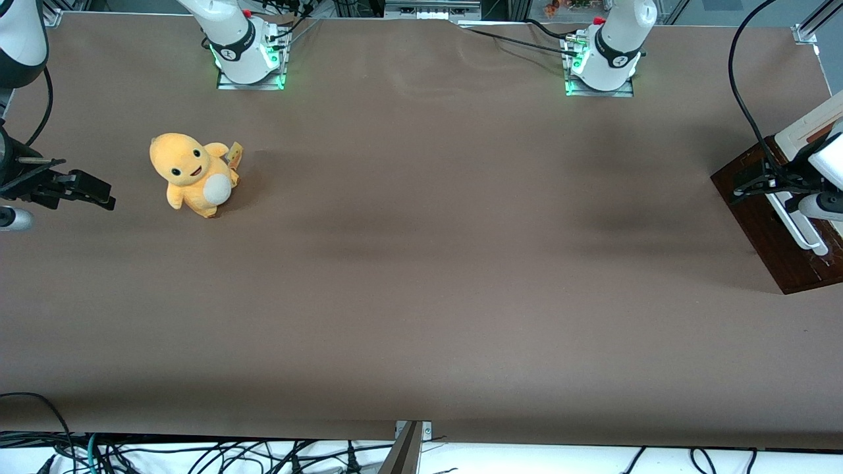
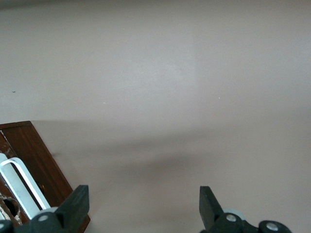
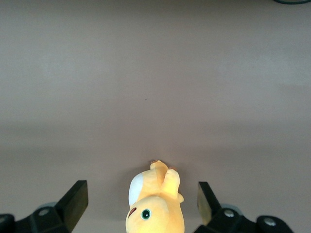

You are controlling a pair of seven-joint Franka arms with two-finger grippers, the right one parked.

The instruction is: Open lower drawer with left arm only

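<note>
Brown worktop (image 1: pixel 421 263), drawer (image 1: pixel 770 230) at the working arm's end.
Gripper (image 2: pixel 141 206) hovers beside its white handle (image 2: pixel 22 187), fingers (image 2: pixel 75 204) spread open.

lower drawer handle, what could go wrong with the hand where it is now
1. The open hand sits beside the white handle, not around it; closing now would likely catch nothing.
2. One finger is close to the lower drawer front, so a sideways move might bump the wood.
3. The black cable hangs near the arm and could snag.
</note>
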